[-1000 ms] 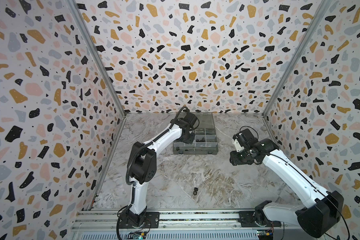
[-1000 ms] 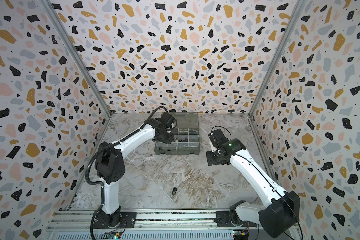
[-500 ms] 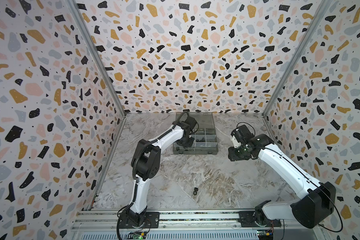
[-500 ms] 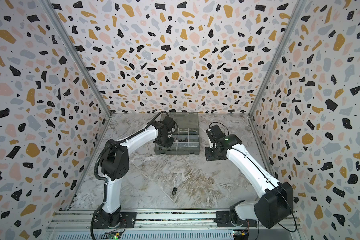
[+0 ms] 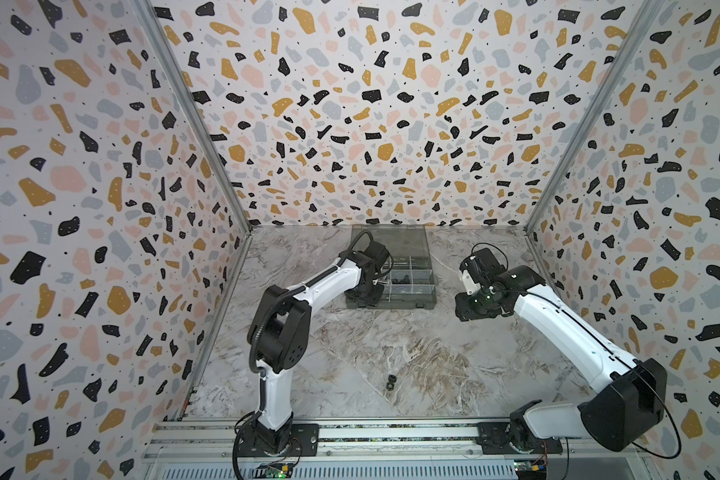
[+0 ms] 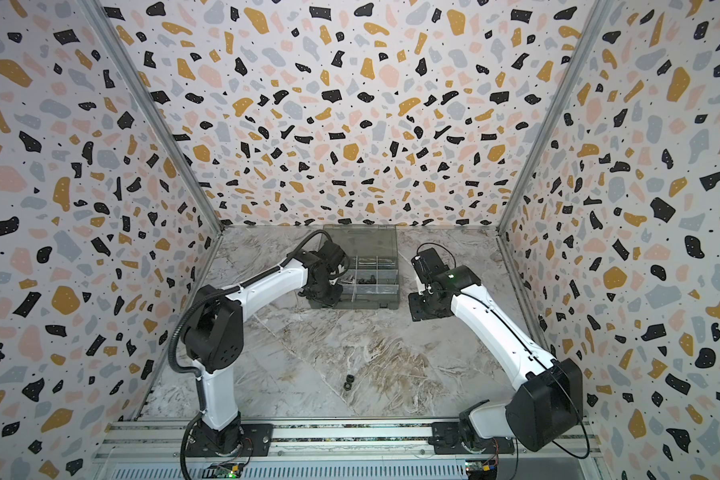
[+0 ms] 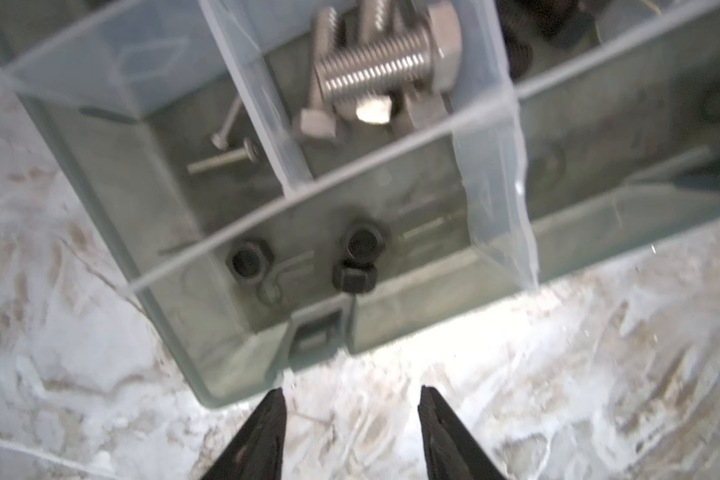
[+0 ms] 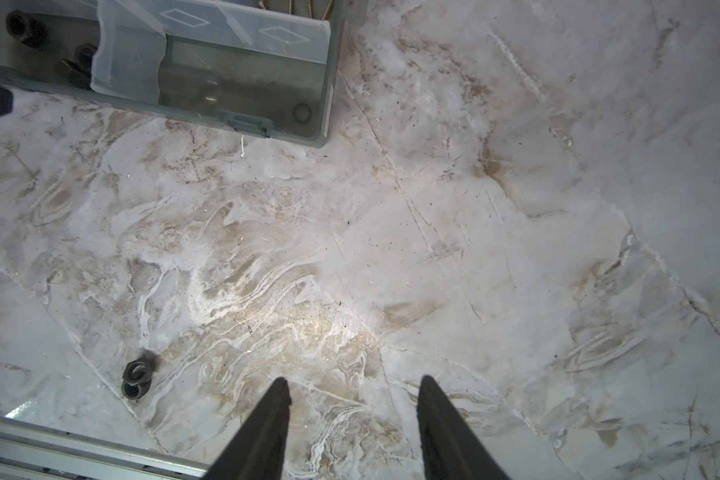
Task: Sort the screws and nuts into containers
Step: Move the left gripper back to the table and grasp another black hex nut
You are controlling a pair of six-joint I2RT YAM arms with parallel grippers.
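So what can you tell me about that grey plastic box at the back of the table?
The organiser box is translucent smoky-grey plastic, rectangular, resting flat on the marbled table near the back wall. Its hinged lid is folded open behind it. Thin walls split it into small compartments: one holds silver bolts, another black nuts. A small latch sits on its front wall.

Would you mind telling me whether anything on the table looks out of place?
Yes: two black nuts lie loose on the marble table near the front rail, touching each other, far from the organiser box whose compartments hold the other nuts and bolts. Nothing looks spilled or damaged.
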